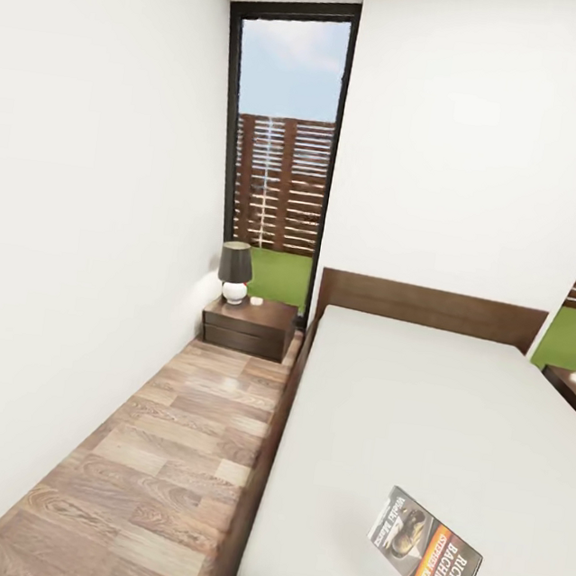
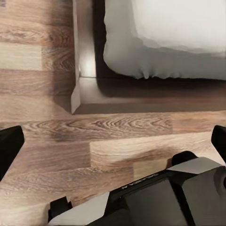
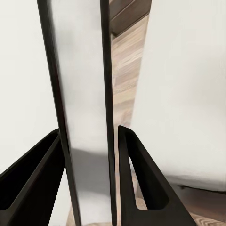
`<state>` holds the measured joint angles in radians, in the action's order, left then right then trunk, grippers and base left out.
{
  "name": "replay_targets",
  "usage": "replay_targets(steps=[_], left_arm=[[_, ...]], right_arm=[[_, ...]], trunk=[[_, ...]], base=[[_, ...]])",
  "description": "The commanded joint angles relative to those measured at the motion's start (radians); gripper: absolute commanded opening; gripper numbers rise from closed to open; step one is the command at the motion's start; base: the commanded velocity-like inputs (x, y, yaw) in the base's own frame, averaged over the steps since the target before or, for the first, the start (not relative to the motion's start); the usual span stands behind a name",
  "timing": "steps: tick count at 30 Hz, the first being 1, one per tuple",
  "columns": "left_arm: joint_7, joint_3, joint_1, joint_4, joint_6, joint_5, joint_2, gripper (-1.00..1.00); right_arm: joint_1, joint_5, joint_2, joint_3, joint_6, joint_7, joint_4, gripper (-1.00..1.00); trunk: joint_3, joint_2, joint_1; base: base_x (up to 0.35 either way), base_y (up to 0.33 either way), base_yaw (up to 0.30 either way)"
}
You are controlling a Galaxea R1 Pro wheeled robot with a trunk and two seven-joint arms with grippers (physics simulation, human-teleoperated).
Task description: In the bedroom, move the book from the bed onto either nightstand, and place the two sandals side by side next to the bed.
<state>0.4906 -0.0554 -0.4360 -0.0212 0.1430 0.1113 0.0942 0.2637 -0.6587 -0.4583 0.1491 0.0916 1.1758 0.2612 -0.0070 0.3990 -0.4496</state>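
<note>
Dark book (image 1: 424,555) held above bed (image 1: 417,414), nightstand (image 1: 248,326) beyond

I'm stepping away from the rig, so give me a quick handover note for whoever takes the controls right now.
Left gripper: open, empty, over the floor by a corner of the bed.
Right gripper: fingers closed on the book, above the mattress.
Done: book grasped.
Left: set it on a nightstand, the one by the headboard looks nearest; then put both sandals side by side next to the bed.
</note>
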Motion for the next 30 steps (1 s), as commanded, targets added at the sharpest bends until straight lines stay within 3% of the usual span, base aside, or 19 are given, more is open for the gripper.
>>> replay_targets(steps=[1, 10, 14, 18, 21, 24, 30], left_arm=[[-0.004, -0.006, 0.000, 0.001, 0.006, 0.011, 0.000, 1.00], [-0.011, 0.006, 0.000, 0.000, 0.009, 0.019, 0.005, 1.00], [0.001, 0.043, 0.000, 0.001, 0.015, 0.066, 0.003, 1.00], [0.090, 0.061, -0.001, 0.001, 0.018, 0.127, 0.002, 1.00], [0.115, 0.063, 0.000, 0.001, 0.020, 0.137, 0.002, 1.00], [0.125, 0.064, -0.001, 0.001, 0.021, 0.141, 0.000, 1.00], [0.127, 0.065, 0.000, 0.001, 0.021, 0.140, -0.005, 1.00]], right_arm=[[0.000, -0.010, -0.001, -0.001, 0.010, 0.003, 0.000, -1.00], [0.000, -0.010, -0.002, 0.003, 0.010, 0.003, -0.045, -1.00], [0.000, -0.010, -0.002, 0.003, 0.010, 0.003, -0.055, -1.00], [0.000, -0.010, -0.003, 0.004, 0.008, 0.000, -0.060, -1.00], [0.000, -0.010, -0.002, 0.004, -0.024, -0.038, -0.061, -1.00], [0.000, -0.010, -0.002, 0.004, -0.073, -0.117, -0.061, -1.00], [0.000, -0.013, -0.003, 0.005, -0.115, -0.174, -0.062, -1.00]], trunk=[[-0.001, 0.001, 0.000], [-0.001, 0.001, 0.000], [-0.001, 0.001, 0.000], [-0.001, 0.001, 0.000], [-0.001, 0.001, 0.000], [-0.001, 0.001, 0.000], [-0.001, 0.001, 0.000]], base=[[0.000, 0.000, 0.211], [0.000, 0.000, 0.214], [0.000, 0.000, 0.227], [0.000, 0.000, 0.232], [0.000, 0.000, 0.230], [0.000, 0.000, 0.221], [0.000, 0.000, 0.208]])
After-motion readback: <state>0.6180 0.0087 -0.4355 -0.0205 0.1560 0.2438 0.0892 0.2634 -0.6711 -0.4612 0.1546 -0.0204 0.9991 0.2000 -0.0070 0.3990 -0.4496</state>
